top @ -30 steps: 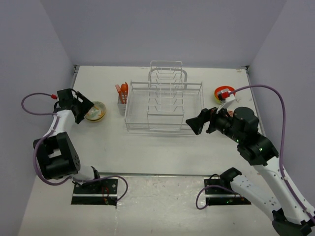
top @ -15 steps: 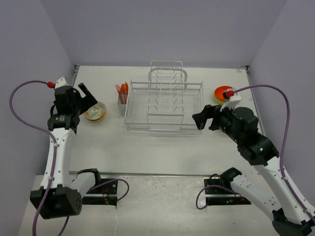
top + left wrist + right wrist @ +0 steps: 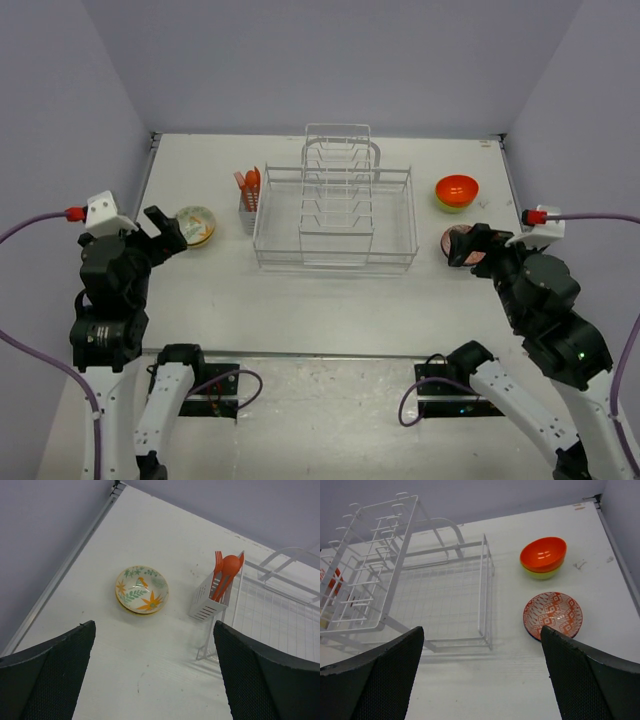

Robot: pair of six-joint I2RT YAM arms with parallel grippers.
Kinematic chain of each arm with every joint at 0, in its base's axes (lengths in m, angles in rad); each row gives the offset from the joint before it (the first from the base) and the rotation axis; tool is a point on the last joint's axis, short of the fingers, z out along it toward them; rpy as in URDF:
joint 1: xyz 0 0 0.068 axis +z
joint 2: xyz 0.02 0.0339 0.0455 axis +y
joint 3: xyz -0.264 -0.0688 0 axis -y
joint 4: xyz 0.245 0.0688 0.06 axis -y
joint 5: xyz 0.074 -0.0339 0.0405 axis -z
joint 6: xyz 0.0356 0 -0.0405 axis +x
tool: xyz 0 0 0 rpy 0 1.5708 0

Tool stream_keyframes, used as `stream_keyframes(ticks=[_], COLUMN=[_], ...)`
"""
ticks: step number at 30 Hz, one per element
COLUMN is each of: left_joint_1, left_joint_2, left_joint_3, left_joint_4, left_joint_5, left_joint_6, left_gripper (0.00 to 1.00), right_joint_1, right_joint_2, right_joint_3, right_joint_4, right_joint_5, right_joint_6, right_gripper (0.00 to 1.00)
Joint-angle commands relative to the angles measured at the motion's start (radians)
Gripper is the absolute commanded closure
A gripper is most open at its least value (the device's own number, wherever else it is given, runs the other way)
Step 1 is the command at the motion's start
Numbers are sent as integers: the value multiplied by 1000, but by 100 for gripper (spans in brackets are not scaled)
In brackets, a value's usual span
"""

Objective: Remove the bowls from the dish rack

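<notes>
I've drawn my left pincer [image 3: 155, 680] and right pincer [image 3: 480, 680] back, both wide open and empty. The flower bowl [image 3: 142, 590] sits by the left edge of the table [image 3: 300, 300], and the dish rack [image 3: 335, 215] holds no bowls, so unloading looks finished.

Bright even light, faint shadows beneath the dish rack [image 3: 337, 200].

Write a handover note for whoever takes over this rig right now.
Left tool: open, empty, near the flower bowl.
Right tool: open, empty, beside the dish rack.
Bowls: flower bowl on the table left of the rack; orange bowl nested in the lime-green bowl to its right; red-patterned bowl beside that stack.
Done: no bowl shows in the rack.
Left: seemingly nothing; only orange utensils in its holder.
</notes>
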Motion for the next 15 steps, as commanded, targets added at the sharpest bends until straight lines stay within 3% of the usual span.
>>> stream_keyframes(ticks=[1, 5, 15], left_joint_1=[-53, -96, -110], left_joint_2=[-87, -196, -223], left_joint_3=[-58, -109, -103], left_joint_4=[-13, 12, -14], left_joint_5=[-51, -91, -120], left_joint_6=[65, 88, 76], left_gripper=[0, 0, 0], right_joint_1=[-1, -1, -1], right_joint_2=[-41, -116, -173], right_joint_3=[9, -43, -123], right_joint_4=[-41, -9, 1], right_joint_5=[76, 96, 131], right_joint_6=[-23, -38, -32], right_gripper=[1, 1, 1])
